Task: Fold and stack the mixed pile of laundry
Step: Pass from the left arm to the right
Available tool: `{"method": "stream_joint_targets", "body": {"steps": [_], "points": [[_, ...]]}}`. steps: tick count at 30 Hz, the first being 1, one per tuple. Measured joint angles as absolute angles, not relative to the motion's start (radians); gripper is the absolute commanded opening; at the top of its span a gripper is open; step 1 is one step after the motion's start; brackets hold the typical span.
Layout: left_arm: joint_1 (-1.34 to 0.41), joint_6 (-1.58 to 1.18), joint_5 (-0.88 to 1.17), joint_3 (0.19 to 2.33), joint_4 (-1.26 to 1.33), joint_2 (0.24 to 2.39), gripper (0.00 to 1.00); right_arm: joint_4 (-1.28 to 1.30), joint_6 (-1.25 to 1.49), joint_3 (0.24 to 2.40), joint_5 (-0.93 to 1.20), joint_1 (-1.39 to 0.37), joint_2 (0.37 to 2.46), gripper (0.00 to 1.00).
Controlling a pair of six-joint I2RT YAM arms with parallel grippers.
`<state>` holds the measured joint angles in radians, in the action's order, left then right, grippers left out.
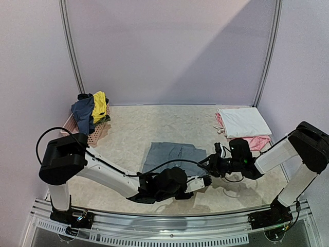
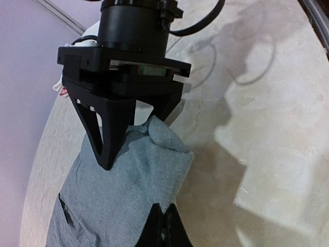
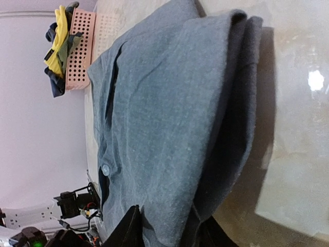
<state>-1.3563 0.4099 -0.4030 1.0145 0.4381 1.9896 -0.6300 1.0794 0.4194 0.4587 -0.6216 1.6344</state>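
Both on grey shirt [image 1: 172, 157] | left end effector [image 2: 165, 225] clamped | right end effector [image 3: 167, 234] agape astride fold | button [image 3: 106, 169]: right wrist only

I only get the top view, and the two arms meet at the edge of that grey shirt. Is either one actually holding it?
Observer: Yes. The left jaws are pinched shut on the shirt's edge.
Visitor: And the other arm?
Observer: The right jaws stand apart, straddling a raised fold of that same edge, not clamped on it.
Visitor: Anything else I can't see?
Observer: A small button shows on the shirt.
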Motion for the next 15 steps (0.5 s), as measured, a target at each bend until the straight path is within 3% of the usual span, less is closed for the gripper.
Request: {"method": "stream_joint_targets", "body": {"steps": [3,6,10,15], "points": [[-1.356,0.405,-0.396,1.013,0.441,1.990,0.52,-0.628,1.076,0.428,0.458,-0.622,1.634,0.04],[-1.357,0.397,-0.370,1.005,0.442,1.981,0.81,-0.606,1.069,0.448,0.457,-0.622,1.636,0.00],[-1.363,0.364,-0.345,0.965,0.425,1.913,0.90,-0.545,1.038,0.487,0.457,-0.622,1.636,0.00],[-1.365,0.293,-0.340,0.913,0.397,1.763,0.93,-0.417,0.975,0.551,0.453,-0.620,1.636,0.00]]}}
